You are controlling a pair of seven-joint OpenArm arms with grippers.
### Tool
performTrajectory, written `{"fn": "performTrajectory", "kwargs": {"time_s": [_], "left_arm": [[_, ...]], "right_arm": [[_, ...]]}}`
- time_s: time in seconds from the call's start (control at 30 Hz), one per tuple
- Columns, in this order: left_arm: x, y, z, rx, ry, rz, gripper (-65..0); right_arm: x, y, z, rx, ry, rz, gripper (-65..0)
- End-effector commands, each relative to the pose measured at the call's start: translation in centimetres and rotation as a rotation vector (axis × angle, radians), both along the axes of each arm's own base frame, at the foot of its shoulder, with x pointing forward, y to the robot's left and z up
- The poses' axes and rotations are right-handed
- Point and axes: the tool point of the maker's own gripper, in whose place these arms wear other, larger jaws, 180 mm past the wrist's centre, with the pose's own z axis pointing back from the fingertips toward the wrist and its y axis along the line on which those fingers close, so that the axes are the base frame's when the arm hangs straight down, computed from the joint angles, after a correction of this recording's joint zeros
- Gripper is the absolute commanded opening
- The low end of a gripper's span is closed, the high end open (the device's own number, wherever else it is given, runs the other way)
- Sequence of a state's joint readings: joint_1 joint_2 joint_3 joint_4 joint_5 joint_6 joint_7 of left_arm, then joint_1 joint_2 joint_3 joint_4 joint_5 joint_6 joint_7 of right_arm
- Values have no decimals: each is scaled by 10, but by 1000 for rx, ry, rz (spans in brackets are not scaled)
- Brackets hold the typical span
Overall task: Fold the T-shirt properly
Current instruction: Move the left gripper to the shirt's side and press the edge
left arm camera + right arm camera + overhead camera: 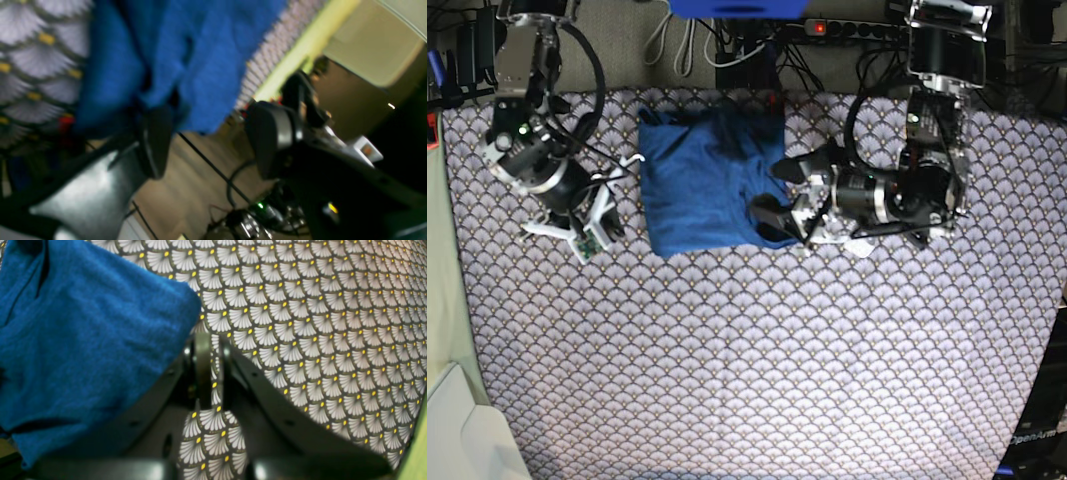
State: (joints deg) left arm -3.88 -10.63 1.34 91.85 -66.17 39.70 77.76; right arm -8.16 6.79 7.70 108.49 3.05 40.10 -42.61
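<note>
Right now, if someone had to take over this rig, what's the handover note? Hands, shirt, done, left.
Left hand: jaws apart at the T-shirt's edge on its side; one finger is against or just over the fabric, no closed grip seen.
Right hand: shut, holding nothing, over the patterned cloth just off the shirt's other side.
Shirt: folded into a compact, roughly rectangular bundle at the far middle of the table; no loose sleeves visible from the base view.
Done: main folds appear in.
Left: probably tidy the rumpled top layer and the edge by the left hand, then pull both arms back.
</note>
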Motion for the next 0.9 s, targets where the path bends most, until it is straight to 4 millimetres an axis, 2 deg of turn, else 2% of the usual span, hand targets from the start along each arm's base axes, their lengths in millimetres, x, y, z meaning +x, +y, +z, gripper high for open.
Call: {"fn": "performTrajectory", "kwargs": {"time_s": [0.0, 0.1, 0.23, 0.43, 0.63, 0.77, 0.87], "left_arm": [[10, -4, 15, -28, -31, -9, -263], [22, 6, 0, 60, -37, 22, -262], [25, 10, -18, 196, -63, -21, -262], [12, 6, -50, 435, -161, -160, -262], [16, 3, -60, 483, -191, -170, -261], [21, -1, -61, 491, -214, -151, -261], [18, -2, -66, 493, -195, -157, -261]], "right_arm": [[7, 2, 14, 15, -53, 9, -624], [9, 2, 15, 15, -56, 8, -624], [9, 2, 15, 16, -56, 8, -624], [10, 2, 15, 17, -59, 9, -624], [10, -3, 15, 2, -59, 13, -624], [10, -6, 15, -9, -58, 14, -624], [10, -7, 15, -12, -58, 17, -624]]}}
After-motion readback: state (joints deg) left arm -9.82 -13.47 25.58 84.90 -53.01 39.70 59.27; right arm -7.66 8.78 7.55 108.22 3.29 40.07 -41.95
